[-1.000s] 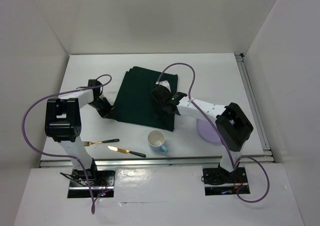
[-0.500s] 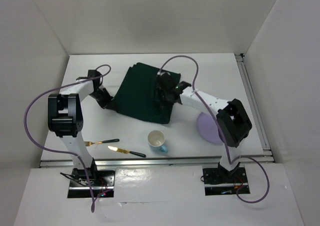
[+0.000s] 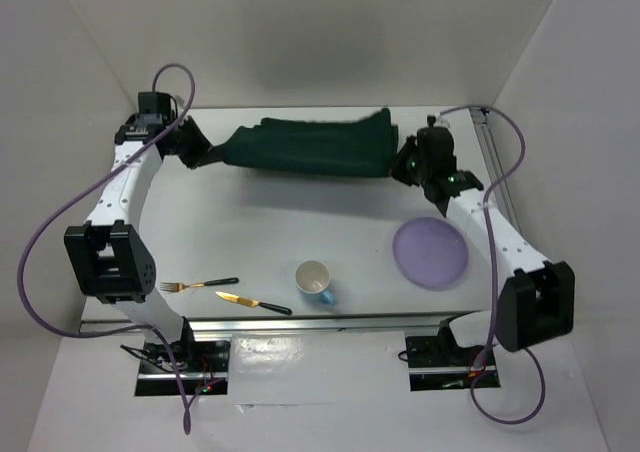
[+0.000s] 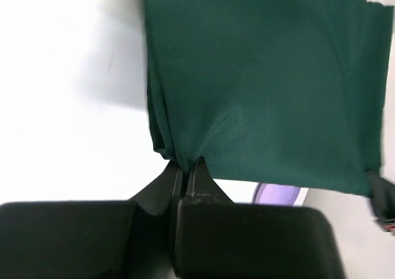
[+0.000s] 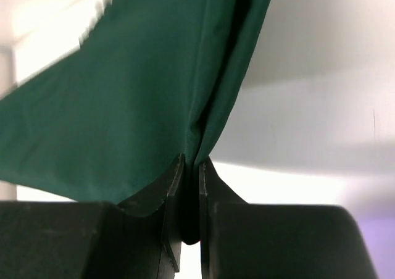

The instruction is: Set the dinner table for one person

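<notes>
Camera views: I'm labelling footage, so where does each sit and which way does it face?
Top external: above and behind the bases, looking down on the dinner table; both arms show, left gripper and right gripper holding the green cloth.
Left wrist: on that wrist, looking along its fingers at the cloth's pinched edge.
Right wrist: likewise, its fingers pinching the other end.
Shared: all see the cloth; top and left wrist see the purple plate.
</notes>
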Robot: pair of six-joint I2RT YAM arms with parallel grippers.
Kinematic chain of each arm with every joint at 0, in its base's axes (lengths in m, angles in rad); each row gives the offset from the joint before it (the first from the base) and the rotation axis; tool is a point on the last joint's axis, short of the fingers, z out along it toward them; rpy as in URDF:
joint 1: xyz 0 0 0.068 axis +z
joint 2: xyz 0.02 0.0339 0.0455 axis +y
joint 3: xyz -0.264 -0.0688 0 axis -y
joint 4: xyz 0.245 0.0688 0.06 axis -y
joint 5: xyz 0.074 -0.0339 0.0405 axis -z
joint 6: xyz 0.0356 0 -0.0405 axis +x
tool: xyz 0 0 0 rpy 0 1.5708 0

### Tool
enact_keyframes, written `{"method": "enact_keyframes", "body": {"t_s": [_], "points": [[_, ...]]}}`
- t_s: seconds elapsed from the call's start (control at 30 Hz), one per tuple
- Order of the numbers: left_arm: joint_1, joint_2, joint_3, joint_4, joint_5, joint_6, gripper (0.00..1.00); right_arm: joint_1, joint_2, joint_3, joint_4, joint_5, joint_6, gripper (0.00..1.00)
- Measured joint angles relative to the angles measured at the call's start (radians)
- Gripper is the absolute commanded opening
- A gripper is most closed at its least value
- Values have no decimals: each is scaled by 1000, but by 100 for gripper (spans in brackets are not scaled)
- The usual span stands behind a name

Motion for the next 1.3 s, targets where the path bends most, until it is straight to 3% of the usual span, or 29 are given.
{"method": "enact_keyframes", "body": {"t_s": [0.03, 0.07, 0.1, 0.13, 0.17, 0.2, 0.23, 0.3, 0.47, 0.63, 0.83, 0.97, 1.07, 1.13, 1.23, 1.3], "points": [[0, -31, -61, 6, 4, -3, 0, 7, -56, -81, 0, -3, 22, 3], [0, -67, -153, 37, 6, -2, 2, 13, -109, -178, 19, -14, 50, 12], [0, -88, -235, 45, 6, -3, 13, 17, -142, -259, 32, -28, 71, 38], [-2, -93, -298, 50, 5, -3, 41, 20, -156, -319, 35, -42, 92, 49], [-5, -88, -365, 61, -1, -2, 54, 28, -154, -377, 34, -48, 101, 60], [-6, -70, -424, 64, -11, -5, 66, 34, -136, -411, 25, -56, 110, 66], [-6, -51, -455, 60, -19, 4, 82, 38, -113, -428, 11, -56, 117, 67], [-6, 5, -473, 32, -43, 5, 89, 46, -63, -429, -25, -53, 119, 68], [-6, 43, -407, -12, -113, 10, 85, 49, -40, -349, -87, -3, 104, 61], [-6, 8, -299, -16, -211, 31, 68, 49, -88, -257, -91, 20, 84, 27], [-5, 8, -281, -33, -240, 74, 65, 29, -90, -224, -139, 23, 39, 1], [-12, 129, -124, -65, -232, 105, 74, -34, 61, -66, -177, 26, -1, 8], [-22, 256, 51, -85, -229, 117, 78, -69, 218, 96, -182, 32, -31, 21], [-30, 352, 190, -101, -229, 135, 78, -84, 319, 190, -188, 35, -48, 39], [-46, 476, 360, -114, -231, 148, 79, -88, 452, 309, -208, 37, -74, 48], [-56, 549, 447, -122, -230, 160, 79, -88, 519, 360, -222, 37, -82, 48]]}}
